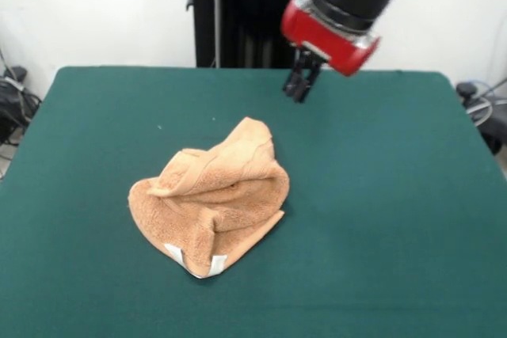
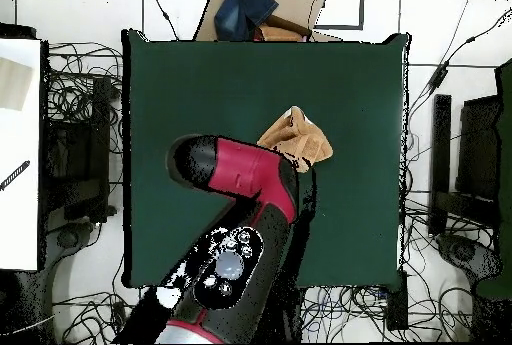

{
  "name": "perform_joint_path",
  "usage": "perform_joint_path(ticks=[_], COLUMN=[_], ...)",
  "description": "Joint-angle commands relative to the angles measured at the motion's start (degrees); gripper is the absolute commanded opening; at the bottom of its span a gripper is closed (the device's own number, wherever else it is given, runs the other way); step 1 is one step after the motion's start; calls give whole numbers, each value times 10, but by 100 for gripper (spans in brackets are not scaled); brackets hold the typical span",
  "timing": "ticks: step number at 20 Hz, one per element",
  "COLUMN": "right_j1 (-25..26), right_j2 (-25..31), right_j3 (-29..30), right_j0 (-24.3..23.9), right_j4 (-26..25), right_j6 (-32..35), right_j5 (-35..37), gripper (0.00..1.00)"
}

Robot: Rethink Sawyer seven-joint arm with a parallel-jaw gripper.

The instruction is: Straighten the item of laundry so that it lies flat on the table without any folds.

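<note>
Hovering fingers (image 1: 299, 85) | closed, empty | towel (image 1: 214, 195) crumpled, apart

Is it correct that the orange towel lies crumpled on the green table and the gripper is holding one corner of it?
Not quite. The towel is crumpled on the table, but the gripper holds nothing: the front view shows it apart from the towel, behind it.

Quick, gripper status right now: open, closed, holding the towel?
Gripper: holding nothing; it hangs over the bare table, apart from the crumpled towel. It is closed.
</note>
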Motion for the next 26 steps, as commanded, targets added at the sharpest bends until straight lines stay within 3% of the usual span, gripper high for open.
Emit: perform_joint_path(ticks=[1, 13, 26], right_j1=[18, 13, 25], right_j2=[64, 65, 44], right_j3=[7, 8, -4], right_j0=[-52, -59, -41], right_j4=[6, -8, -3], right_j6=[66, 76, 99], right_j5=[-8, -69, -65], gripper=[0, 0, 0])
